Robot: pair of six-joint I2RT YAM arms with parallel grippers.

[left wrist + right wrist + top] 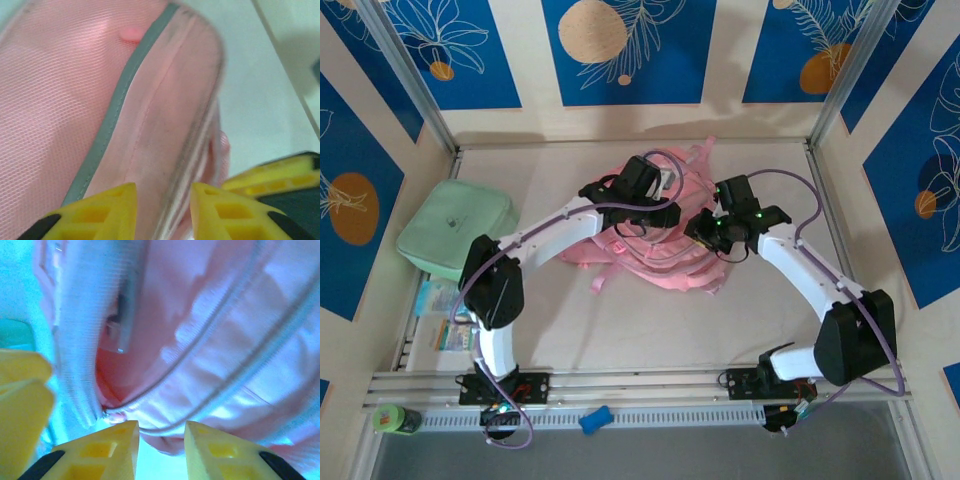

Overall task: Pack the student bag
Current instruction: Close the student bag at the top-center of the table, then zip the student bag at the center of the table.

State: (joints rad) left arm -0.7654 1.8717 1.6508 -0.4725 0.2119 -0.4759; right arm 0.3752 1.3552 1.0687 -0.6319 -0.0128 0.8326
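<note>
Overhead, the student bag (665, 262) lies mid-table beneath both bent arms, with a mint green soft case (455, 232) and leaflets (440, 318) well to its left. Up close, the left gripper (164, 212) stands narrowly parted over the bag's mesh. The right gripper (162, 452) is narrowly parted at its zip.

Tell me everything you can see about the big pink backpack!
The student bag is a big, soft pink fabric backpack lying in the middle of the table, straps spilling toward the near side. Up close, one panel is pink mesh edged with a grey strip, and curved zip lines run across it; one pocket looks open. The left tool and right tool hang right over it, jaws apart; whether they touch is unclear.
</note>
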